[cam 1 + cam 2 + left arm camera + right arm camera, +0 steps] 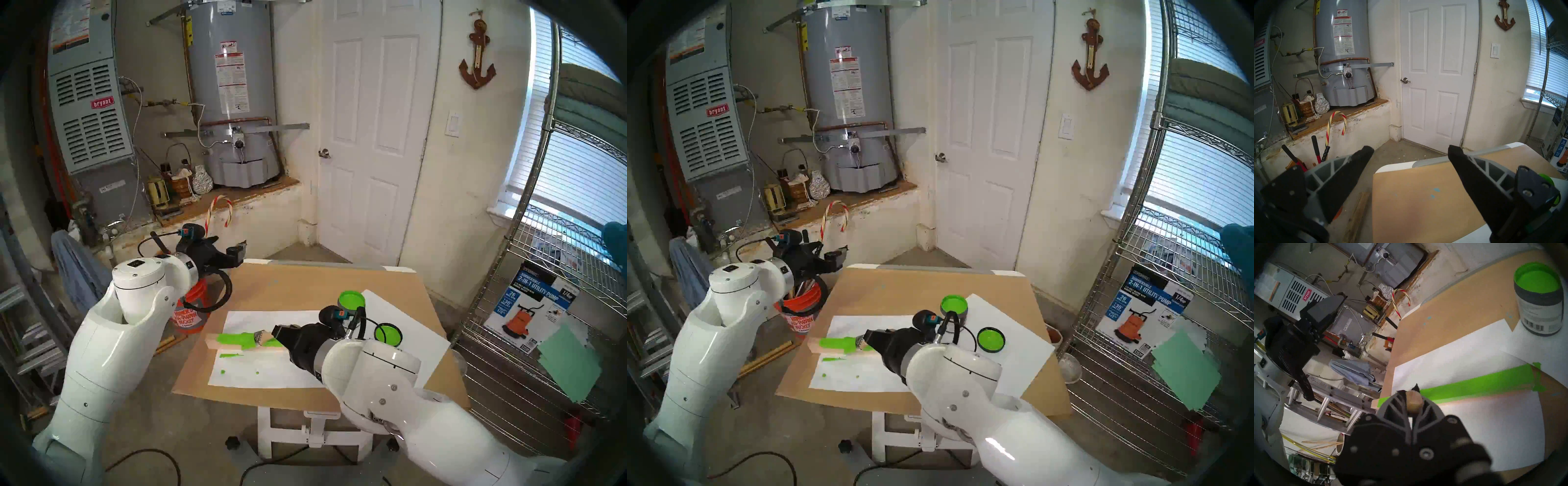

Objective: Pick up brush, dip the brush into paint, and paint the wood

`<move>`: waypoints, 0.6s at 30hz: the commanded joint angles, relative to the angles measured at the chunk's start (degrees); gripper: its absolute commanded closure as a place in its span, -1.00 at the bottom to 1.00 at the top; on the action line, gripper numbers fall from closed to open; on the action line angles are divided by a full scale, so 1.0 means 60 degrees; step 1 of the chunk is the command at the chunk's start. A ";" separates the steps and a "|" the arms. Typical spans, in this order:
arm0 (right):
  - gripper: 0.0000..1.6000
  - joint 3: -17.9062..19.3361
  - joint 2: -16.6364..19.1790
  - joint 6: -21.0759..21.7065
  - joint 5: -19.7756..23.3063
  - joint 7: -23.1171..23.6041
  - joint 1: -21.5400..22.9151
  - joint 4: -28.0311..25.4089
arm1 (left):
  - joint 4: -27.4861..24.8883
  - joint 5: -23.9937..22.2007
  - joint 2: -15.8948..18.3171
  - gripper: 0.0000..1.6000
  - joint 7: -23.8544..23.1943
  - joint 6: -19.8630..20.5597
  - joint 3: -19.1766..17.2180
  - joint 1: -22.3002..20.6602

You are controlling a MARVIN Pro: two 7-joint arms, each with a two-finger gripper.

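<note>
Brush [258, 336] in clamped R claw [276, 334], L claw [1411, 151] agape; can [351, 300], lid [388, 334] nearby.

The wood [234, 343] is pale, its top face bright green. The brush [255, 339] has green bristles, a silver ferrule and a light wooden handle. The paint [1539, 282] is lime green, in a can [1541, 310] labelled grey and white with a black barcode. The lid [388, 334] is black, coated green. White paper [264, 370] carries green smears and dots near its left edge. The board [298, 285] is tan with small blue flecks. Both grippers are black, on white arms.
</note>
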 commanded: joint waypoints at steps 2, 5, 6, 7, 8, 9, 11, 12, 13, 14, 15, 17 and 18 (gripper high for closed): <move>1.00 0.0265 0.0462 -0.0050 -0.0014 0.0023 -0.0237 -0.0443 | -0.0159 -0.0016 0.0016 -1.00 0.0007 -0.0019 -0.0083 -0.0090; 1.00 0.0460 0.0723 -0.0073 0.0025 0.0080 -0.0392 -0.0559 | -0.0159 -0.0016 0.0016 -1.00 0.0007 -0.0019 -0.0083 -0.0090; 1.00 0.0500 0.0781 -0.0093 0.0010 0.0089 -0.0429 -0.0594 | -0.0158 -0.0016 0.0016 -1.00 0.0007 -0.0019 -0.0083 -0.0090; 1.00 0.0500 0.0781 -0.0093 0.0010 0.0089 -0.0429 -0.0594 | -0.0158 -0.0016 0.0016 -1.00 0.0007 -0.0019 -0.0083 -0.0090; 1.00 0.0555 0.0843 -0.0095 0.0027 0.0098 -0.0465 -0.0628 | -0.0158 -0.0016 0.0016 -1.00 0.0007 -0.0019 -0.0083 -0.0091; 1.00 0.0599 0.0889 -0.0094 0.0047 0.0116 -0.0494 -0.0651 | -0.0159 -0.0016 0.0016 -1.00 0.0007 -0.0019 -0.0083 -0.0090; 1.00 0.0672 0.1013 -0.0111 -0.0005 0.0135 -0.0554 -0.0718 | -0.0159 -0.0016 0.0016 -1.00 0.0007 -0.0019 -0.0083 -0.0090; 1.00 0.0714 0.1061 -0.0107 0.0017 0.0145 -0.0579 -0.0739 | -0.0159 -0.0016 0.0016 -1.00 0.0007 -0.0019 -0.0083 -0.0090; 1.00 0.0780 0.1136 -0.0107 0.0042 0.0165 -0.0620 -0.0764 | -0.0158 -0.0016 0.0016 -1.00 0.0007 -0.0019 -0.0083 -0.0091; 1.00 0.0825 0.1190 -0.0113 0.0047 0.0183 -0.0656 -0.0788 | -0.0158 -0.0015 0.0016 -1.00 0.0006 -0.0019 -0.0083 -0.0090; 1.00 0.0868 0.1254 -0.0124 0.0033 0.0177 -0.0700 -0.0825 | -0.0158 -0.0015 0.0016 -1.00 0.0006 -0.0019 -0.0083 -0.0091; 1.00 0.0967 0.1386 -0.0131 0.0050 0.0221 -0.0800 -0.0899 | -0.0158 -0.0015 0.0016 -1.00 0.0006 -0.0019 -0.0083 -0.0090; 1.00 0.1009 0.1445 -0.0138 0.0056 0.0243 -0.0848 -0.0934 | -0.0158 -0.0015 0.0016 -1.00 0.0006 -0.0019 -0.0083 -0.0090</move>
